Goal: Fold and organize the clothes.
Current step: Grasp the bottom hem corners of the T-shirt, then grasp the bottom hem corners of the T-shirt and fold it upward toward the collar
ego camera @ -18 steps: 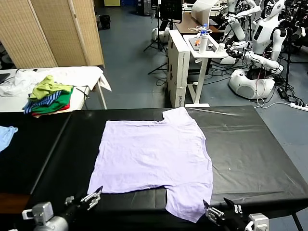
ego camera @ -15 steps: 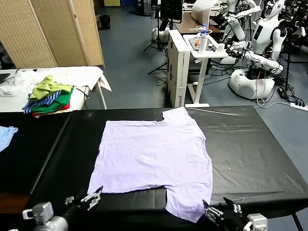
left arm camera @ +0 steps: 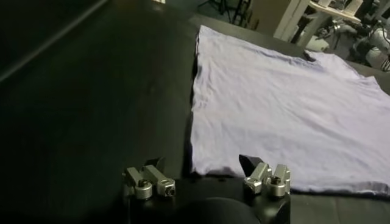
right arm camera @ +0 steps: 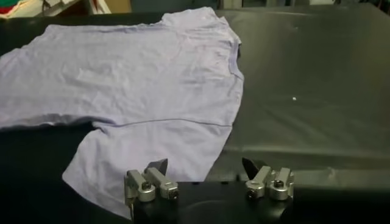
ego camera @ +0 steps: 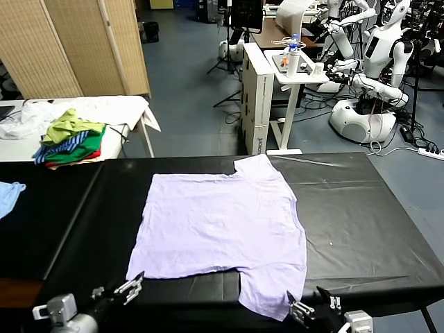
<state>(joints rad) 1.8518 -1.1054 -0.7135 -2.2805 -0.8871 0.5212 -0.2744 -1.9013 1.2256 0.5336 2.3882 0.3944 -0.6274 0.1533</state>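
Head view first: the lavender T-shirt (ego camera: pixel 223 232) lay spread flat on the black table (ego camera: pixel 361 215), sleeves pointing toward the far edge and the near edge, the near sleeve hanging close to the table's front edge. Down at the front edge, the left gripper (ego camera: pixel 130 286) sat just off the shirt's near-left corner, its fingers apart and holding nothing. The right gripper (ego camera: pixel 313 305) waited low at the front edge, just beside the near sleeve, jaws parted with nothing between them. Off to the left, a heap of green, striped and red garments (ego camera: pixel 69 137) rested on a white side table (ego camera: pixel 125 111), and a light blue cloth (ego camera: pixel 8 194) showed at the left edge of the frame. Over to the left wrist view: the left gripper (left arm camera: pixel 207 175) stood open above bare black table, with the T-shirt's (left arm camera: pixel 286 103) corner just ahead of the fingertips, not touching. Right wrist view: the right gripper (right arm camera: pixel 207 175) was open too, empty, with the T-shirt's (right arm camera: pixel 140 85) sleeve lying just in front of one finger (right arm camera: pixel 152 181).
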